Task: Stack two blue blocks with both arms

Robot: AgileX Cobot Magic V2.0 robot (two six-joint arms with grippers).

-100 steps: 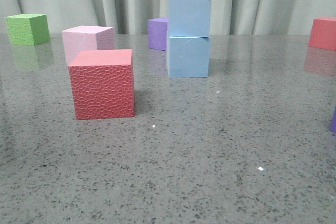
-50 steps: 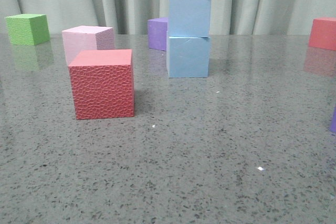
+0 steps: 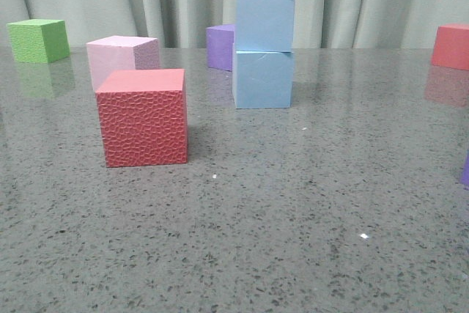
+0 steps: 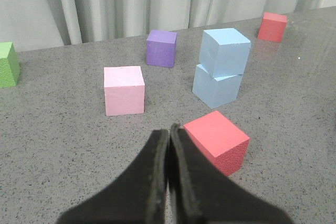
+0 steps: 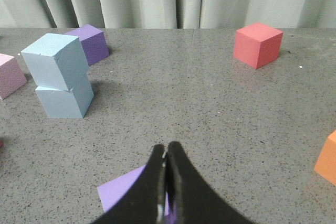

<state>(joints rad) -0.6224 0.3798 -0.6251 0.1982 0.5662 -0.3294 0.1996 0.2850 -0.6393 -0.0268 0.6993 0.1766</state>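
Two pale blue blocks stand stacked on the grey table. The upper blue block (image 3: 265, 18) rests on the lower blue block (image 3: 263, 79), turned a little askew. The stack also shows in the left wrist view (image 4: 224, 52) and the right wrist view (image 5: 54, 61). My left gripper (image 4: 169, 129) is shut and empty, held back from the stack beside the red textured cube (image 4: 216, 140). My right gripper (image 5: 166, 148) is shut and empty, above a light purple cube (image 5: 121, 188), far from the stack. Neither arm shows in the front view.
A red textured cube (image 3: 143, 116) stands front left, a pink cube (image 3: 121, 58) behind it, a green cube (image 3: 38, 40) at the far left. A purple cube (image 3: 220, 46) sits behind the stack. A second red cube (image 3: 451, 46) is far right, an orange cube (image 5: 326, 158) near my right gripper.
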